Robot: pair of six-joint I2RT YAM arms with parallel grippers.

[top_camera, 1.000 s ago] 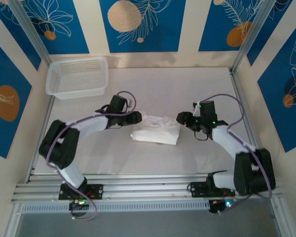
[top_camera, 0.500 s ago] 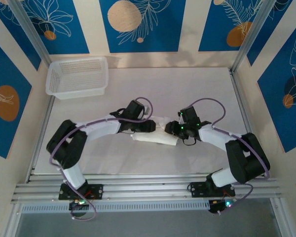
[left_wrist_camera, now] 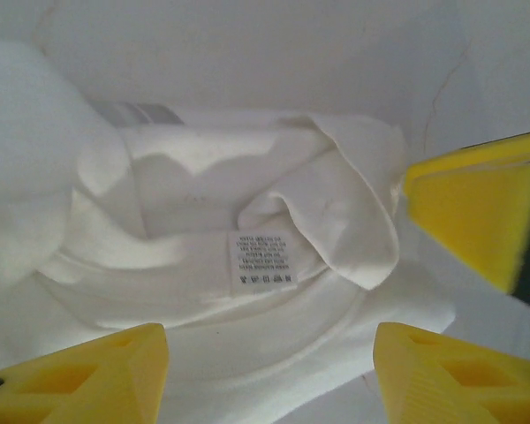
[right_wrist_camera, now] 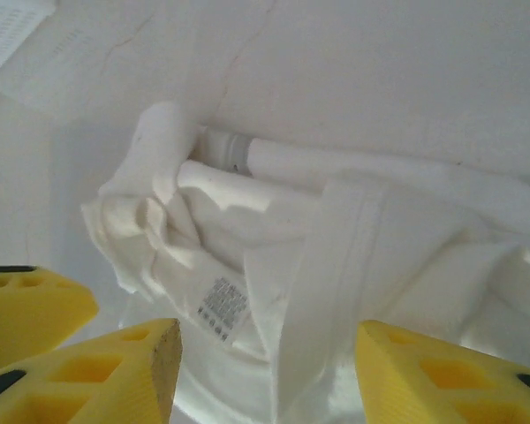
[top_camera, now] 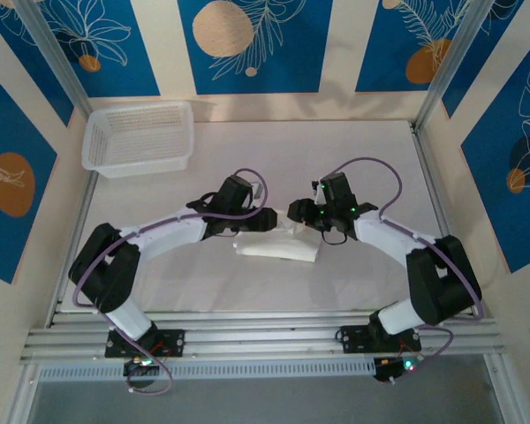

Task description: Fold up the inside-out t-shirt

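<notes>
Cloth of the inside-out t-shirt (top_camera: 278, 249) lies bunched on the tabletop (top_camera: 336, 150), just ahead of your left fingers (left_wrist_camera: 97, 375) and right fingers (right_wrist_camera: 433, 375), tag (left_wrist_camera: 263, 261) up. Both pairs stand partly open, holding nothing. Pinch matching edges evenly, one layer each.

bright, washed-out, softly blurred close-ups
</notes>
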